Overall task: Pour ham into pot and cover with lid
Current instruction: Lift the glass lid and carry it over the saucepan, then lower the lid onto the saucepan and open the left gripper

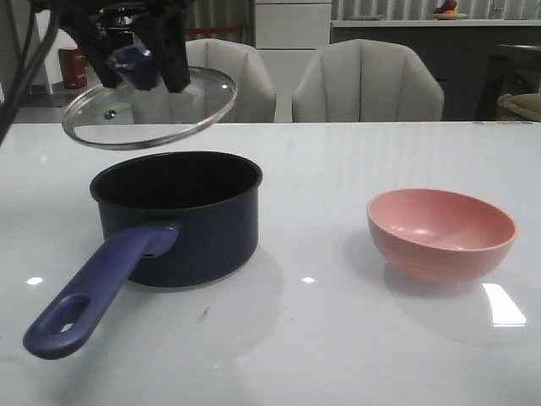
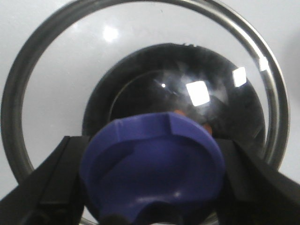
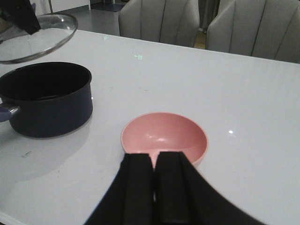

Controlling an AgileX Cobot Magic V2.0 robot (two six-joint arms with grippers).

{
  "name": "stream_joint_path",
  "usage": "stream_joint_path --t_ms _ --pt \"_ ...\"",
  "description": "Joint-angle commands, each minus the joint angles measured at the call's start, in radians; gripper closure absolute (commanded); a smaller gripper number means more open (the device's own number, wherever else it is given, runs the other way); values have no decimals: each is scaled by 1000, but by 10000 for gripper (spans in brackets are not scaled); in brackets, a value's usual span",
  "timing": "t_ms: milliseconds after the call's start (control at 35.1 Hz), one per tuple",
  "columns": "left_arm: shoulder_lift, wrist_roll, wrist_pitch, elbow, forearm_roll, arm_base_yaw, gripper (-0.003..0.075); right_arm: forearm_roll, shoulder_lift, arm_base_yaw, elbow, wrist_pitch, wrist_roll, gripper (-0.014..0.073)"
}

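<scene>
Holding the lid (image 1: 150, 108) in the air at the upper left of the front view, tilted, its near edge dipping toward the pot (image 1: 179, 216) just below. Left gripper (image 1: 142, 66) fingers (image 2: 55, 180) clamping the dark blue knob (image 2: 152, 171) from both sides, most likely so the glass disc can be lowered onto the rim. Hanging apart from the pot, not yet touching it and sitting a little toward the upper left of the opening, so probably needing to be centred and levelled before seating.

Showing, in the left wrist view through the glass, two small orange specks of the ham (image 2: 207, 127) peeking past the knob in the pot's dark interior, right of centre; only those bits visible, the rest hidden behind the knob. Suggesting the pouring part is done.

Resting the pink bowl (image 1: 441, 233) upright on the counter (image 1: 338, 338) at the right of the front view, well apart from the pot and looking empty. Hovering the right gripper (image 3: 154, 187) well back from the bowl, at the bottom of the right wrist view, fingers pressed together and gripping nothing, presumably keeping out of the way.

Pointing the pot's long handle (image 1: 93, 292) toward the lower left of the front view.
</scene>
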Motion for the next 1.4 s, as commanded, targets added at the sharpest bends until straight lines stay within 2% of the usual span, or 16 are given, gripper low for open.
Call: stream_joint_path --t_ms 0,399,997,1367 --pt "-7 4 27 -69 -1 -21 440 9 7 1 -27 -65 -7 447" --pt "72 4 72 -96 -71 -23 440 9 7 1 -27 -65 -7 447" --pt "106 4 45 -96 -112 -23 440 9 7 1 -27 -65 -7 447" --pt "106 4 87 -96 -44 -23 439 9 7 1 -27 -65 -7 447"
